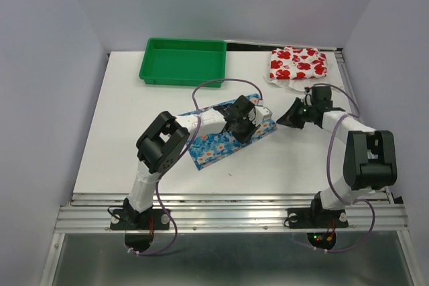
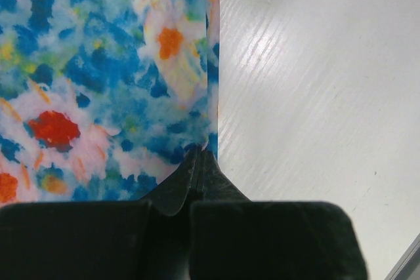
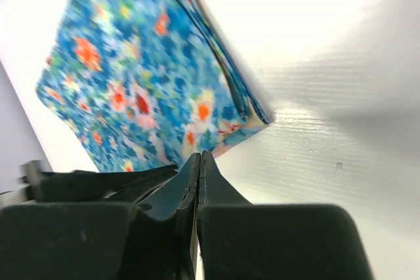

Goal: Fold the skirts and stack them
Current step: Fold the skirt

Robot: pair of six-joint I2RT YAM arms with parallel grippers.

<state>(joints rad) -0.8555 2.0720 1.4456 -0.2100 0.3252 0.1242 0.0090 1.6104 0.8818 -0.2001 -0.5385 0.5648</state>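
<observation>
The blue skirt (image 1: pixel 221 140) with small white and orange flowers lies folded in a long strip at the table's middle. My left gripper (image 1: pixel 244 127) sits low over its right end. In the left wrist view its jaws (image 2: pixel 200 154) are shut, with the skirt's (image 2: pixel 98 83) edge running into the tips. My right gripper (image 1: pixel 291 117) is shut and empty, just right of the skirt's right corner. In the right wrist view (image 3: pixel 199 155) the skirt (image 3: pixel 131 83) lies ahead of its tips. The white skirt with red flowers (image 1: pixel 298 63) lies folded at the back right.
A green plastic tray (image 1: pixel 145 61) stands at the back, left of centre. A metal rail runs along the table's right edge (image 1: pixel 342 65). Grey walls close in the left, right and back.
</observation>
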